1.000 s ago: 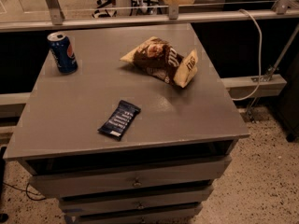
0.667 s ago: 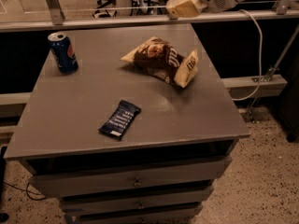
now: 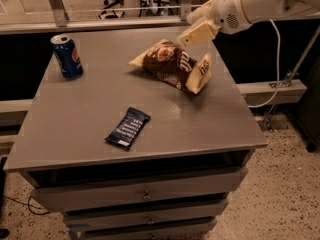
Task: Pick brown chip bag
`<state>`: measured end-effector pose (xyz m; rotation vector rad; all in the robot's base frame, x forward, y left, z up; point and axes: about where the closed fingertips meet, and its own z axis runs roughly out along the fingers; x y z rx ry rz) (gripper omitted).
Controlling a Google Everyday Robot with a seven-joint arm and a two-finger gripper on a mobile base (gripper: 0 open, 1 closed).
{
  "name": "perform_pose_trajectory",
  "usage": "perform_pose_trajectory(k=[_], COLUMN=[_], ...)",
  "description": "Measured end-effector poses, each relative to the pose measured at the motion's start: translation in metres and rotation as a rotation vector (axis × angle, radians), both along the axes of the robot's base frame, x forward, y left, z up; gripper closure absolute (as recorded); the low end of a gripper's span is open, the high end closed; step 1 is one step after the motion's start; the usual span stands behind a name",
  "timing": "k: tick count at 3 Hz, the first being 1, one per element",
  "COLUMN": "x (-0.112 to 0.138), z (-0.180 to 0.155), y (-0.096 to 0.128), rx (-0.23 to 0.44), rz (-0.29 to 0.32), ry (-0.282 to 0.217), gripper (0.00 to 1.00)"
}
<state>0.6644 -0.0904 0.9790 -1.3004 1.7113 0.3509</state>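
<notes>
The brown chip bag (image 3: 170, 63) lies wrinkled on the grey cabinet top (image 3: 90, 114), right of centre toward the back. It has a dark brown middle and pale yellow ends, and its right end is tipped up. My gripper (image 3: 196, 25), cream-coloured on a white arm (image 3: 260, 4) reaching in from the upper right, hangs just above and to the right of the bag, apart from it. Its two fingers are spread open and hold nothing.
A blue soda can (image 3: 66, 56) stands upright at the back left of the top. A small flat dark-blue bar wrapper (image 3: 128, 128) lies near the front centre. Drawers (image 3: 145, 194) sit below the top. A rail (image 3: 100, 24) runs behind, and a cable (image 3: 276, 69) hangs at the right.
My gripper has come down and toward the bag from the top edge of the view. The bag, can and wrapper have not moved.
</notes>
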Motion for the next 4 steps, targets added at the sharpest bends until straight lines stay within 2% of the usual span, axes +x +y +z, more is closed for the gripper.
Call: perform_pose_trajectory(k=[1, 4], x=[-0.001, -0.012], z=[-0.021, -0.101], y=[0.006, 0.016], rx=[-0.005, -0.055], rz=[-0.012, -0.041], ry=[0.058, 0.196], gripper=[0.00, 0.00])
